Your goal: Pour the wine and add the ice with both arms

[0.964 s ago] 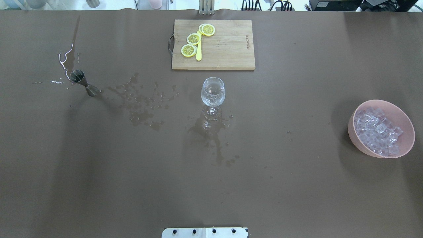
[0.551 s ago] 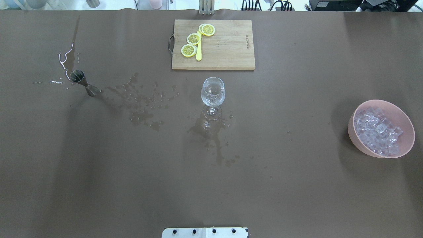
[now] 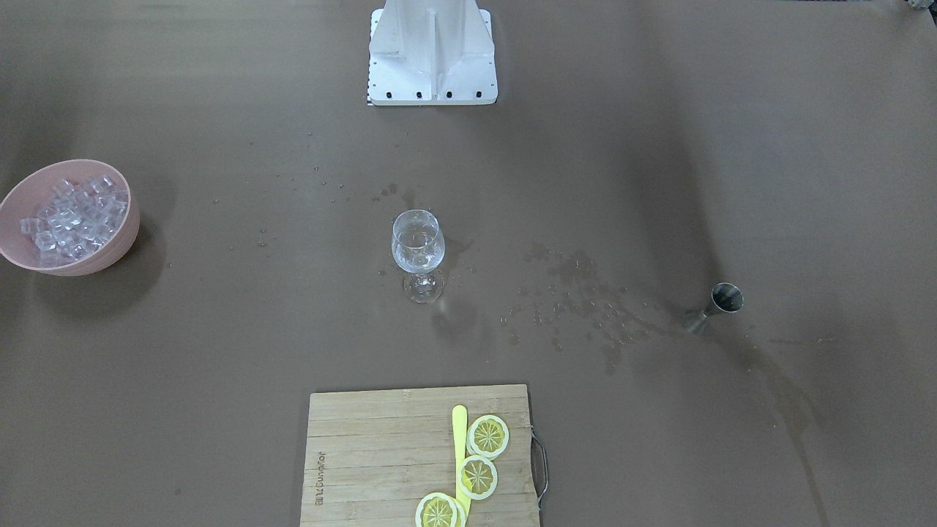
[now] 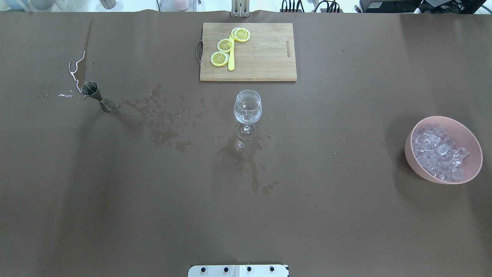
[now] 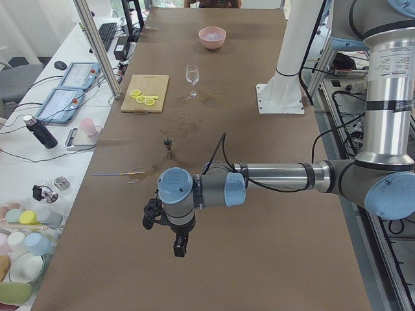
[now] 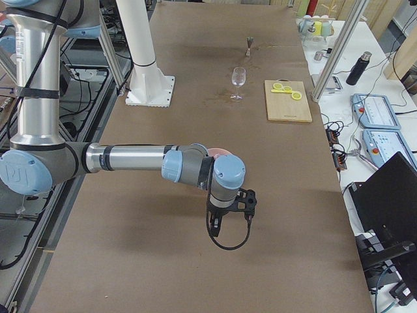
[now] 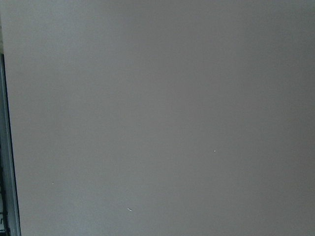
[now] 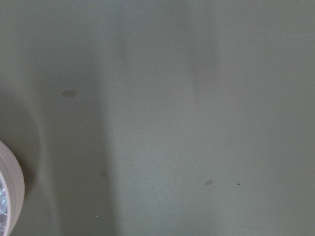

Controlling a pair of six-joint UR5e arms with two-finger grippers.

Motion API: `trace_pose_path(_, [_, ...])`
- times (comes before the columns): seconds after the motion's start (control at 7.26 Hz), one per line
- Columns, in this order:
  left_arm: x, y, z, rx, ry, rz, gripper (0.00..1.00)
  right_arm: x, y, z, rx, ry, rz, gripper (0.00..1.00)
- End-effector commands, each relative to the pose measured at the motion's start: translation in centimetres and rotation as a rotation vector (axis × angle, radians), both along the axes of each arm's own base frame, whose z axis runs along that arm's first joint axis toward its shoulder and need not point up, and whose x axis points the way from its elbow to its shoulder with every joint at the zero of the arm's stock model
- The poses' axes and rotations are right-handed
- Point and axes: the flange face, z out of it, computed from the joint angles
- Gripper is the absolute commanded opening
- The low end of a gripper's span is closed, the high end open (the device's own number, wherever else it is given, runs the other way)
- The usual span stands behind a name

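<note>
Presently you cannot tell how open the left fingers (image 5: 179, 248) and right fingers (image 6: 212, 223) are; clear glossy ice cubes (image 4: 438, 152) fill the round pink bowl (image 4: 467, 132).

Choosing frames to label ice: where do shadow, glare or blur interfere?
Overhead exterior: broad soft shadows band the table; wet streaks glare white beside the jigger. Front-facing exterior: the ice reads sharp in the pink bowl. Wrist views: flat, featureless; the right one clips the bowl's rim.
</note>
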Motion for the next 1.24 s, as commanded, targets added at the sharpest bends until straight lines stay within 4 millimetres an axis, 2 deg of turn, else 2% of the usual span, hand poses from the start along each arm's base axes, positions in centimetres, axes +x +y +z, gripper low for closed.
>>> trace_pose_path(0.0, [0.0,-0.1,-0.1,0.001,0.0,0.0,0.98,0.0,0.0,0.0,-0.001,0.0,0.0,1.0])
trace_pose_path(0.28, [0.0,-0.4,-0.6,0.009,0.002,-0.001,0.98,0.0,-0.1,-0.1,0.001,0.0,0.002,1.0])
trace_pose_path(0.55, [0.0,-1.0,-3.1,0.065,0.002,0.003,0.98,0.0,-0.3,-0.2,0.004,0.001,0.002,1.0])
trace_pose_path(0.69, [-0.1,-2.0,-5.5,0.109,-0.013,0.0,0.98,0.0,-0.3,-0.4,0.007,0.001,0.002,1.0])
trace_pose_path(0.83, [0.0,-3.0,-8.9,0.175,-0.012,-0.004,0.98,0.0,-0.3,-0.5,0.008,0.001,0.003,1.0])
trace_pose_path(0.96, [0.3,-3.2,-11.2,0.209,-0.011,-0.02,0.98,0.0,-0.2,-0.4,0.006,0.001,0.003,1.0])
trace_pose_path(1.1, [0.5,-4.3,-13.9,0.295,-0.02,-0.011,0.98,0.0,-0.2,-0.4,0.006,0.001,0.003,1.0])
